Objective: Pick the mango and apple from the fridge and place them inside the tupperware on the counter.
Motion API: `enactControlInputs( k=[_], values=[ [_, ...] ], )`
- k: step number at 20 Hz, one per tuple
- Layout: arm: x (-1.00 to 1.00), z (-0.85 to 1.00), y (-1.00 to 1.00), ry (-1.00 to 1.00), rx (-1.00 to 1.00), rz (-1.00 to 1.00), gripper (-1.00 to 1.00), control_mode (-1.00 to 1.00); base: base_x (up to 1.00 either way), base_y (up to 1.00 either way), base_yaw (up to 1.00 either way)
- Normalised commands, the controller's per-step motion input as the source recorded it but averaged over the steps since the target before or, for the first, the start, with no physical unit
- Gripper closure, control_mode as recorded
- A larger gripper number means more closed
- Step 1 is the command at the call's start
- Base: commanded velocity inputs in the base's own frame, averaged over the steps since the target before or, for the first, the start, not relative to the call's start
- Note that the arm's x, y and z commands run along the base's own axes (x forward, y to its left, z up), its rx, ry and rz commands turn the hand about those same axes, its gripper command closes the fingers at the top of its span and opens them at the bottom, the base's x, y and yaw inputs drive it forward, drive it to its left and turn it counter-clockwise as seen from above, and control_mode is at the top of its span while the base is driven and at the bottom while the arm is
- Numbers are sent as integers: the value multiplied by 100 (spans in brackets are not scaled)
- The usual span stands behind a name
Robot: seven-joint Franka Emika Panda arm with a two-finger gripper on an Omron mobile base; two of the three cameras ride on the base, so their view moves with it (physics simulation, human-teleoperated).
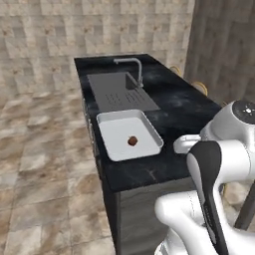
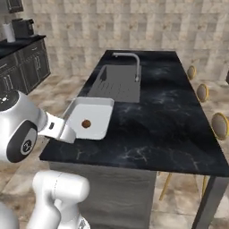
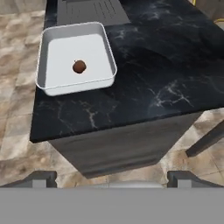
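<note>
The apple [image 1: 132, 141] [image 2: 86, 123] [image 3: 79, 66], a small dark red-brown ball, lies near the middle of the white tupperware [image 1: 121, 114] [image 2: 91, 100] [image 3: 72, 27]. That tray stands at the near end of the black marbled counter [image 1: 184, 107] [image 2: 161, 116] [image 3: 166, 65], close to its edge. In the hand view my gripper [image 3: 111, 179] is open, its two dark fingertips [image 3: 43, 177] wide apart with nothing between them. It hangs back from the counter's near end and looks down at the tray. The mango and the fridge are out of view.
Behind the tray are a grey ribbed sink [image 1: 117, 92] [image 2: 118, 82] and a metal faucet [image 1: 137, 69] [image 2: 134, 62]. Round stools [image 2: 220, 125] line the counter's far long side. Dark cabinets [image 2: 22, 62] stand at the left wall. Tiled floor surrounds the counter.
</note>
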Motion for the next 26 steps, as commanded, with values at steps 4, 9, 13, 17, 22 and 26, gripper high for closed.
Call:
enactControlInputs(
  k=[4,9,13,17,22,26],
  values=[
    [0,0,0,0,0,0,-100,100,-43,0,-100],
    [0,0,0,0,0,0,-100,100,-27,0,-100],
    [0,0,0,0,0,0,-100,100,-1,0,-100],
    [0,0,0,0,0,0,-100,100,9,-14,-100],
    [0,0,0,0,0,0,-100,100,13,-41,-100],
    [0,0,0,0,0,0,-100,100,34,-12,-92]
  ],
)
